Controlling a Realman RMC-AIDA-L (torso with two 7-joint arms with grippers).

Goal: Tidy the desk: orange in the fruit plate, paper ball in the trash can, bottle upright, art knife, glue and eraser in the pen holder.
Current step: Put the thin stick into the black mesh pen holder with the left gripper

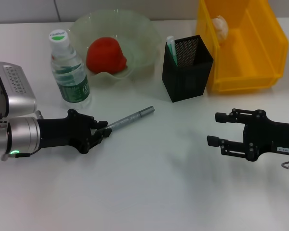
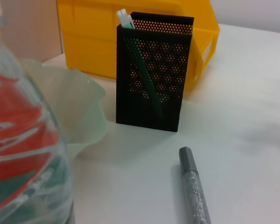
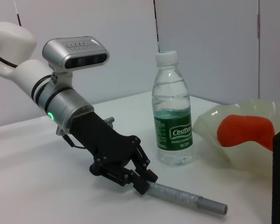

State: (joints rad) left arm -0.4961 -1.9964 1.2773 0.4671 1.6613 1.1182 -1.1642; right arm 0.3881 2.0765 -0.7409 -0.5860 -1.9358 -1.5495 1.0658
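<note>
Left end effector sits low at the left of the head view, black fingers closed on the near end of the grey glittery art knife, which lies flat on the white table. The knife runs up and right from the grip, its plain grey tip pointing toward the black mesh pen holder but well apart from it. Open table lies between tip and holder.

Right end effector hovers at the right of the frame, below the yellow plastic bin, fingers spread wide, holding nothing. A broad bare stretch of table separates the two end effectors across the lower middle.

Clear plastic water bottle with green label and white cap stands upright at upper left, just above the left end effector and touching or nearly touching the rim of the pale translucent wavy-edged fruit plate. Red-orange round fruit rests in the plate.

Pen holder stands just beside the bin's left wall; a green-and-white stick leans inside it. Crumpled white paper ball lies in the bin's upper left corner.
</note>
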